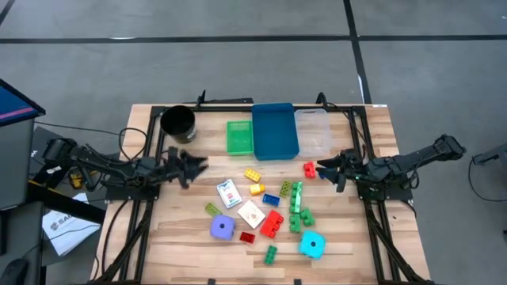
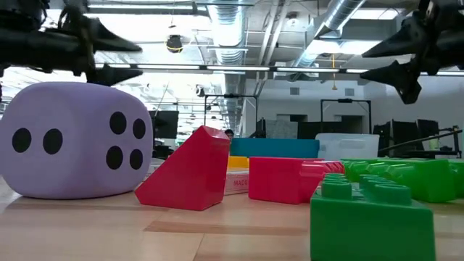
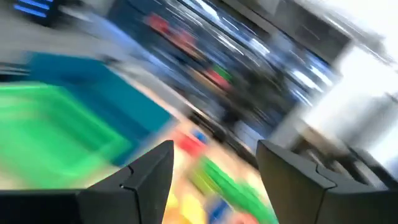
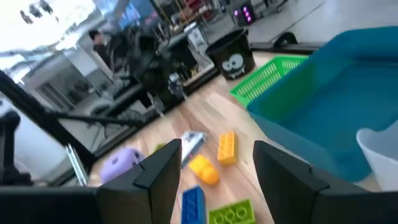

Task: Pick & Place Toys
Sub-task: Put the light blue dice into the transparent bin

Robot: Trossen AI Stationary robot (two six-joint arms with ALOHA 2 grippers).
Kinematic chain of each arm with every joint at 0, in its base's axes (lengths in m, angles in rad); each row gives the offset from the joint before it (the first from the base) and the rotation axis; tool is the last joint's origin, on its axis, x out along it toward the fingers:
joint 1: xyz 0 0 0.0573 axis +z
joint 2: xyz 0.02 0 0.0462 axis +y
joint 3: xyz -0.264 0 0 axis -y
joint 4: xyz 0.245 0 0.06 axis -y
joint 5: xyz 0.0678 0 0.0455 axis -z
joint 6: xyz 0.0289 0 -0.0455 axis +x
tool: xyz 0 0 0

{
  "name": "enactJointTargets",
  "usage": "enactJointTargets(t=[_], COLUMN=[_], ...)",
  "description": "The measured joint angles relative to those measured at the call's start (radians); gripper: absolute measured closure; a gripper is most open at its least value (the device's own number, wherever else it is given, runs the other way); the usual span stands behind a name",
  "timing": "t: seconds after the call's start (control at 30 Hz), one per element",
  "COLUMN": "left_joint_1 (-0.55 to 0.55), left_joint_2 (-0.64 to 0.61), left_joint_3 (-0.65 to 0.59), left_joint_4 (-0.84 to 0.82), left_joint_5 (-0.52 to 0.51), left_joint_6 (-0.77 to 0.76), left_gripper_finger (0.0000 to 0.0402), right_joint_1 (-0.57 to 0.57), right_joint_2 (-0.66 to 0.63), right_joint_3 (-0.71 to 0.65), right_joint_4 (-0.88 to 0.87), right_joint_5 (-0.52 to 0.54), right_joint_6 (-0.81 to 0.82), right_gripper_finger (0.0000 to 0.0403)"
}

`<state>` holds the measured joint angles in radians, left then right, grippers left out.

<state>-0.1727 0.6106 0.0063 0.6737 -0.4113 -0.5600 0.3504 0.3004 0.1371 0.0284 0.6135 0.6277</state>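
Wooden slats of the table (image 1: 182,237) carry the scattered toys between both arms; green (image 1: 239,137), blue (image 1: 275,131) and clear plastic trays (image 1: 314,131) line the far edge. At left, the left gripper (image 1: 195,168) hangs above the wood near the black cup (image 1: 178,123), fingers apart and empty, arm stretched low. The purple foam die (image 1: 223,228) lies nearer the front. At right, the right gripper (image 1: 324,169) hovers just beside a small red plastic brick (image 1: 308,169), jaws parted, holding nothing. Best centre over one brick before descending, so neighbours stay undisturbed.

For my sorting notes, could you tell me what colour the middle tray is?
The middle tray is blue, seen best in the high view.
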Motion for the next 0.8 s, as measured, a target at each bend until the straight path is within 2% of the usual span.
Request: enactJointTargets(t=[0.07,0.13,0.33,0.5,0.63,0.8], left_joint_1=[-0.012,-0.034,-0.133,-0.202,-0.216,-0.214], left_joint_2=[0.0,0.0,0.047,0.162,0.286,0.376], left_joint_3=[0.0,0.0,0.0,0.01,0.013,0.013], left_joint_4=[0.0,-0.001,-0.034,-0.135,-0.134,-0.129], left_joint_5=[0.123,0.197,0.282,0.288,0.261,0.225], left_joint_6=[0.03,0.059,0.09,0.136,0.186,0.242], left_gripper_finger=[0.0178,0.0178,0.0178,0.0178,0.0178,0.0178], right_joint_1=[0.0,0.0,0.0,0.0,0.001,0.001], right_joint_2=[0.0,0.0,0.0,0.0,0.0,0.0], right_joint_3=[0.0,0.0,0.0,0.0,0.0,0.0], right_joint_4=[0.022,0.038,0.038,0.037,0.037,0.038], right_joint_5=[0.006,0.008,0.008,0.007,0.014,0.097], right_joint_6=[0.001,0.0,-0.016,-0.091,-0.152,-0.191], right_gripper_finger=[0.0207,0.0207,0.0207,0.0207,0.0207,0.0207])
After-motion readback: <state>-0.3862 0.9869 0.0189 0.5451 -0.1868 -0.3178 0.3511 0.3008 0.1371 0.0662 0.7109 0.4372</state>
